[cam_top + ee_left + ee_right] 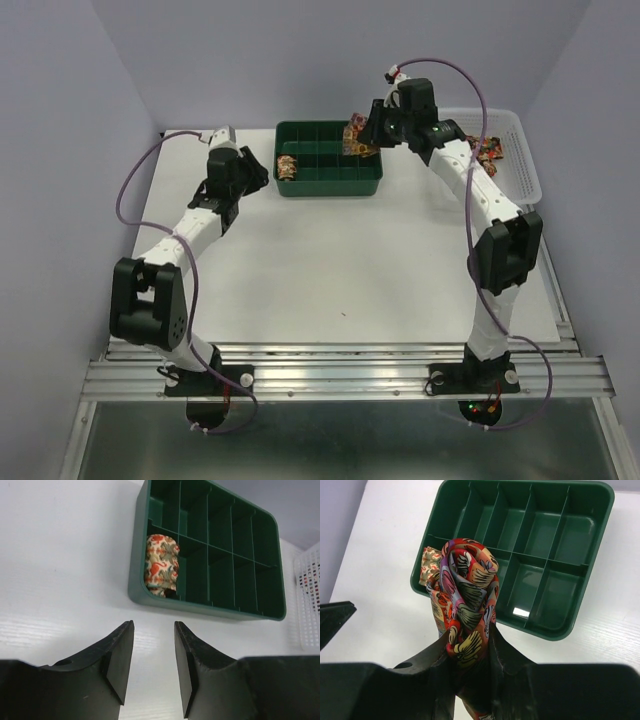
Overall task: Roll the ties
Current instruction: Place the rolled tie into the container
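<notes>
The right gripper (470, 636) is clamped on a rolled tie (467, 597), which sits between the two fingers at the lower centre of the right wrist view and sticks out past their tips. The roll's long axis runs up the frame, from the fingers toward the green tray (575, 532), and its coiled end shows at the top; a bit of fabric hangs down between the fingers at the bottom edge. In the top view this tie (355, 138) hangs at the tray's upper right corner. A second roll (161, 565) lies in the tray's lower-left compartment in the left wrist view, against the left wall, with its long axis up and down the frame. The left gripper (154, 626) hovers over the white table (330, 260) below the tray with its fingers apart and nothing between them; that roll is well beyond their tips. Loose ties (488, 150) lie in the white basket (522, 160) at the upper right of the top view.
</notes>
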Robot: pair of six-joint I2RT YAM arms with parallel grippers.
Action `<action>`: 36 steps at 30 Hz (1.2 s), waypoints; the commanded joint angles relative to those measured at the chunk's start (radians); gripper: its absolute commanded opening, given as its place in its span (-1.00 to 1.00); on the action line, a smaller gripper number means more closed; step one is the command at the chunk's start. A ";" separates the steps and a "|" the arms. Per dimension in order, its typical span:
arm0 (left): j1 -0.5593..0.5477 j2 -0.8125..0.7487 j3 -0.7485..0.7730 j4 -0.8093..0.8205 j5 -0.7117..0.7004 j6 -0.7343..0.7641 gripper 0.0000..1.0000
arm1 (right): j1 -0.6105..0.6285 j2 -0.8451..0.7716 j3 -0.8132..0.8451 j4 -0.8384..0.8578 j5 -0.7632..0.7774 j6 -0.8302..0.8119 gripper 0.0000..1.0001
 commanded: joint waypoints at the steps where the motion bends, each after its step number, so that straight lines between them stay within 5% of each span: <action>1: 0.035 0.115 0.170 -0.048 0.087 0.068 -0.02 | 0.053 0.051 0.143 -0.110 0.166 0.015 -0.99; 11: 0.074 0.385 0.452 -0.165 0.188 0.160 -0.03 | 0.057 0.270 0.464 -0.375 0.397 0.094 -0.99; 36: 0.093 0.531 0.631 -0.312 0.101 0.251 -0.08 | 0.059 0.473 0.556 -0.375 0.547 0.089 -0.99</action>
